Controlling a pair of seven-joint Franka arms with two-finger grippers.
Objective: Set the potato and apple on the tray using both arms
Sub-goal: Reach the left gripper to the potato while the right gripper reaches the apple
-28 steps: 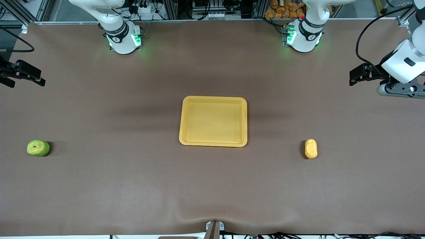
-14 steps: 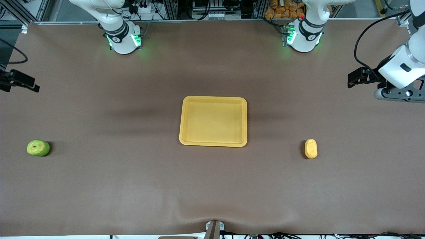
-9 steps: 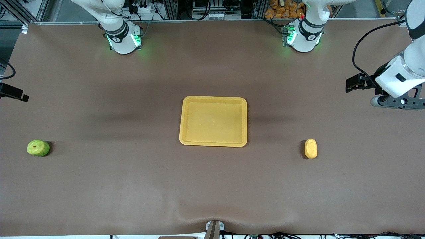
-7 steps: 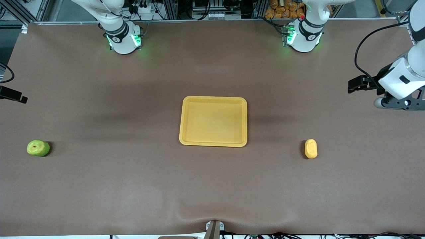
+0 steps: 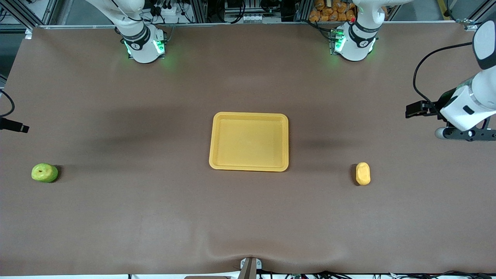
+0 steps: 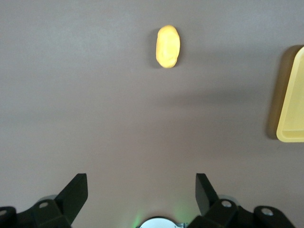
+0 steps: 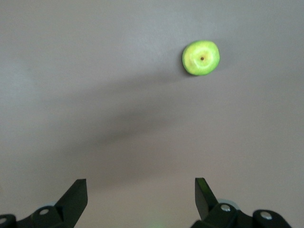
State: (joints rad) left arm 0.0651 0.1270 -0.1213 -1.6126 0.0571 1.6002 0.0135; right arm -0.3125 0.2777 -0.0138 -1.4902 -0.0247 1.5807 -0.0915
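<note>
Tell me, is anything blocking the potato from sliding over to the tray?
No, nothing visible is. Only bare brown table lies between the potato and the tray. The left tool is open above the table, with nothing between it and the potato either.

White arms (image 5: 471,104), black cables (image 5: 420,73), green-lit bases (image 5: 145,46).

In the front view the right gripper (image 5: 13,126) is cut off at the table's edge at the right arm's end: only a dark tip and a loop of cable show. The left arm's upper links run out of that view past the corner. The left wrist view cuts the tray (image 6: 290,97) at its edge, showing one rim and corner only. Both wrist views crop the fingers' (image 6: 76,190) bases.
</note>
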